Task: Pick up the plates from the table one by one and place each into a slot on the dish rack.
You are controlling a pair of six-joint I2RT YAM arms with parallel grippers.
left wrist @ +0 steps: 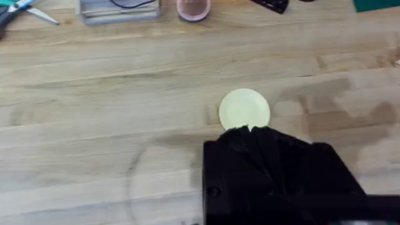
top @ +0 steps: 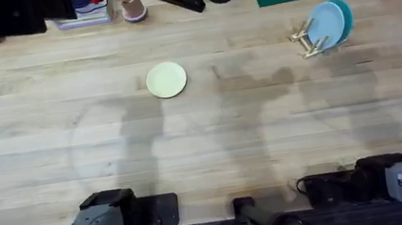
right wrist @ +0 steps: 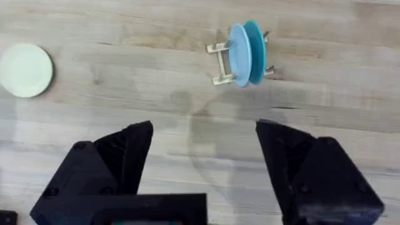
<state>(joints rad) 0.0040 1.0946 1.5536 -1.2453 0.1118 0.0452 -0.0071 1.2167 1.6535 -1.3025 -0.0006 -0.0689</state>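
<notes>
- Right gripper point(right wrist: 203, 169): fingers spread wide, holding nothing; rack point(right wrist: 228, 61) with blue plates point(right wrist: 240, 53) well ahead.
- Cream plate point(left wrist: 244, 109) flat on table point(left wrist: 94, 94), just beyond left gripper point(left wrist: 250, 134), whose fingers appear together.

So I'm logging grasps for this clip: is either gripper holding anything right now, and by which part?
Nothing is held. The right gripper is open over bare table. The cream plate lies flat, untouched, ahead of the left gripper.

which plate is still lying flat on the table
The pale yellow-cream plate, lying flat on the bare table by itself. The light blue plate and teal plate stand on edge in the dish rack.
</notes>
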